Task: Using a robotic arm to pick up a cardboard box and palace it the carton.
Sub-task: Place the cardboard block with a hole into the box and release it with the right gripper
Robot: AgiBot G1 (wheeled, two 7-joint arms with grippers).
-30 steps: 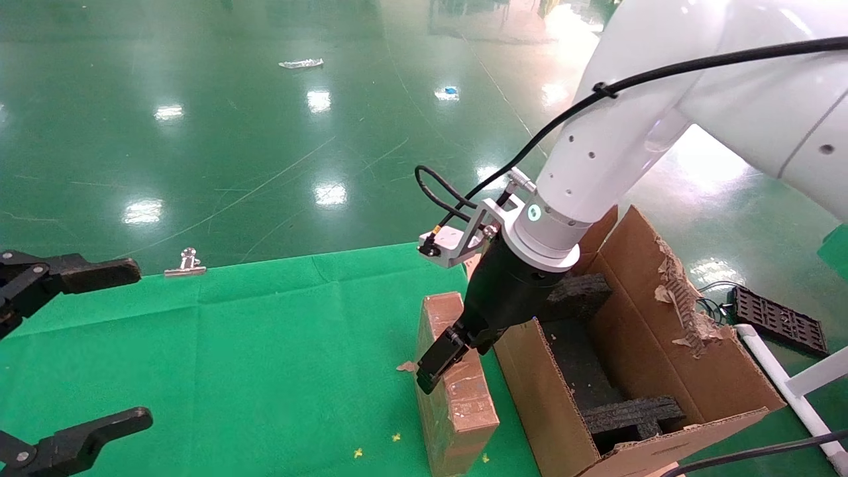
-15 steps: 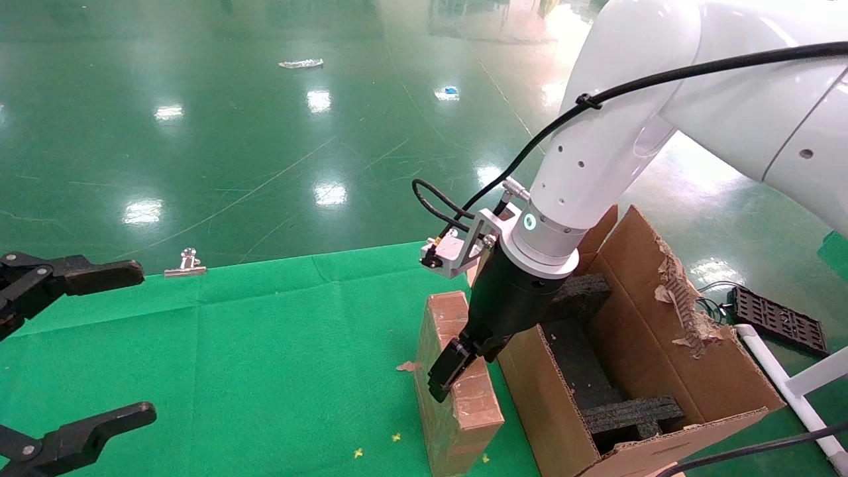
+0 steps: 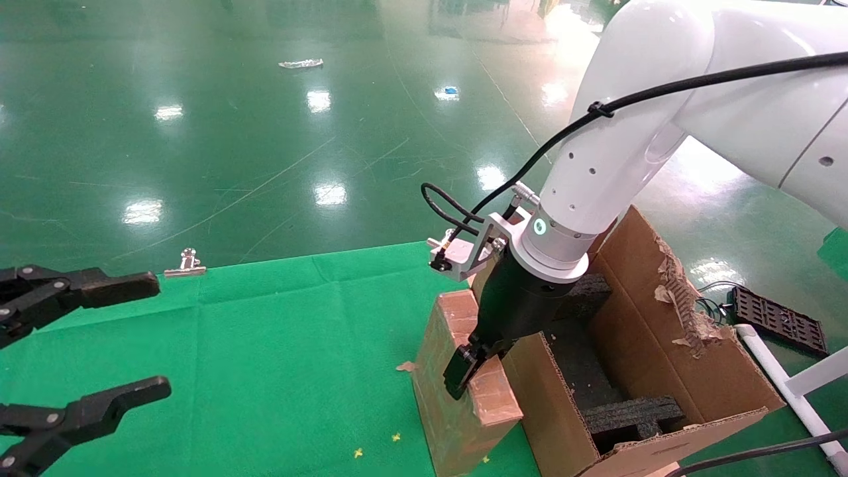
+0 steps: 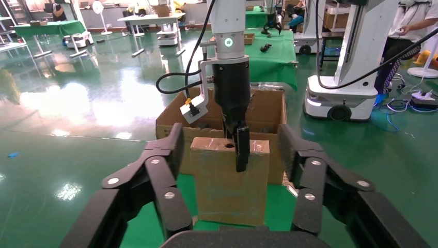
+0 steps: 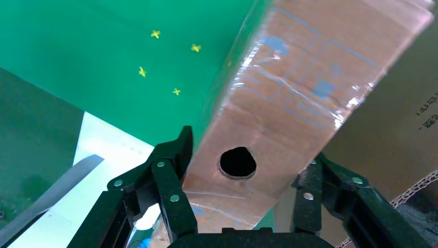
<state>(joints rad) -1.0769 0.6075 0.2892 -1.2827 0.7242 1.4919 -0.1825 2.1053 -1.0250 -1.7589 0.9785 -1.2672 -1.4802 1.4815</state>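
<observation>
You've got the cardboard box [image 3: 457,391] standing on the cloth [image 3: 265,358] near its right edge, just left of the carton [image 3: 662,344]. A clip [image 3: 185,264] sits at the cloth's far edge, well left.

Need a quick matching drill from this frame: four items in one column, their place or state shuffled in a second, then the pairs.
Items:
1. right gripper
2. left gripper
3. small box
4. big carton

States:
A. flaps up, one torn, black foam inside
B. open, idle over the green cloth
C. clamped on the small box's narrow top
D. standing on edge against the carton's wall

Pairs: 1-C, 2-B, 3-D, 4-A
</observation>
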